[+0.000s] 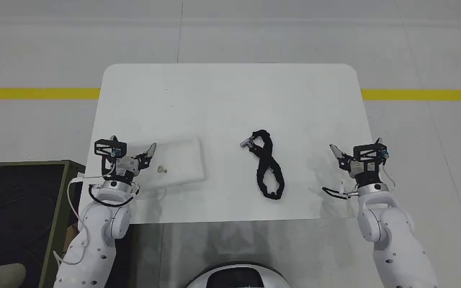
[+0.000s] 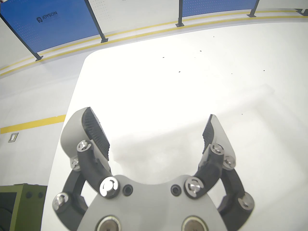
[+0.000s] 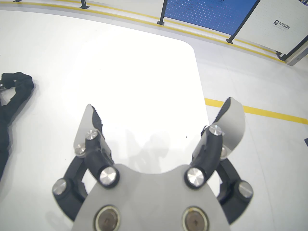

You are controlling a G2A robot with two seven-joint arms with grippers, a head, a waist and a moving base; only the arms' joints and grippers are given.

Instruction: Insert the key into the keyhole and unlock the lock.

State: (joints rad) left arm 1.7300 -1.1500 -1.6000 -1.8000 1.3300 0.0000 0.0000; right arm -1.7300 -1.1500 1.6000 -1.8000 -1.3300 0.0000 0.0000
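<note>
A black fabric-covered chain lock lies twisted in a figure of eight at the table's middle, its metal lock head at the far end. Part of the same lock shows at the edge of the right wrist view. A small key rests on a white tray at the left. My left gripper is open beside the tray, close to the key, its fingers holding nothing. My right gripper is open near the table's right side, well apart from the lock, and its fingers hold nothing.
The white table has rounded corners and bare space at the back. A dark green box stands on the floor by the front left corner. A yellow floor line runs behind the table.
</note>
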